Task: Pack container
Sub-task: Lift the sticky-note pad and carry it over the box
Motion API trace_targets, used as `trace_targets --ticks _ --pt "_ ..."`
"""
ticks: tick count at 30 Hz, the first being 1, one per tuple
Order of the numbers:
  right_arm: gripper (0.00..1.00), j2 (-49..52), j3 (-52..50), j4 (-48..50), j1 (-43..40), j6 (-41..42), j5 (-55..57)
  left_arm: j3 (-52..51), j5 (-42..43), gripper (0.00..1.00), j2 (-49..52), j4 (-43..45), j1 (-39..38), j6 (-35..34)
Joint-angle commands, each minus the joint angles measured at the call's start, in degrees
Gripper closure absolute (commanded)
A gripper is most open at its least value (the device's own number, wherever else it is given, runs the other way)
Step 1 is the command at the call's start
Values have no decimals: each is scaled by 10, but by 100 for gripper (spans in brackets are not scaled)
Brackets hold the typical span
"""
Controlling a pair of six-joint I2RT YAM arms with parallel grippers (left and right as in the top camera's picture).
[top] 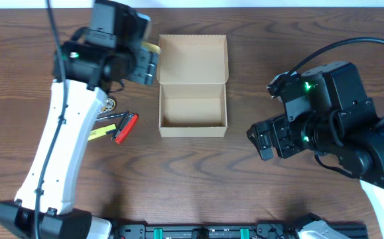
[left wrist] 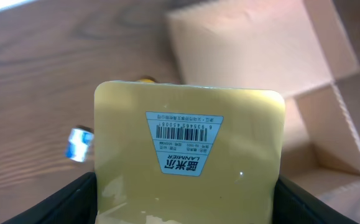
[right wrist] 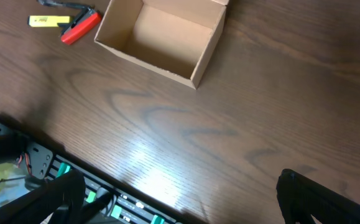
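Pad held beside the open box

Cardboard box (top: 193,130) sits open and upright mid-desk (top: 198,179), its flap lid laid back flat toward the far edge. The left end effector (left wrist: 186,202) hangs just beside the flap's left edge, clamped on a cream-yellow pad (left wrist: 189,168) with a barcode label. The right end effector (top: 264,139) hovers right of the box, spread wide, holding nothing. A red tool (top: 125,127) and a yellow marker (top: 102,133) lie left of the box.

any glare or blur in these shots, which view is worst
Right wrist view: worst, with a bright patch of glare on the table near its edge. Left wrist view: the yellow pad is sharp up close, the box behind it soft. Overhead view: evenly lit and sharp except for the blurred left end effector, no glare.
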Motion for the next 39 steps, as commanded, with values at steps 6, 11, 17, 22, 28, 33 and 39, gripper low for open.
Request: trace_targets --ticks 6,11,17,22,28,33,39 --pt "1 1 1 -1 -3 -7 2 1 9 56 78 -6 -69 -83" --pt "1 1 1 -1 -3 -7 2 1 14 57 132 -11 -105 -143" --pt "1 1 1 -1 -3 -7 2 1 14 59 147 -47 -144 -178" --pt "1 1 1 -1 -3 -7 2 0 12 64 147 -74 -155 -214" --pt "1 1 1 -1 -3 -7 2 -17 -20 66 147 -78 -163 -228" --pt "1 1 1 -1 -3 -7 2 -57 -41 65 147 -45 -177 -221" --pt "1 1 1 -1 -3 -7 2 -116 -46 63 147 11 -179 -229"
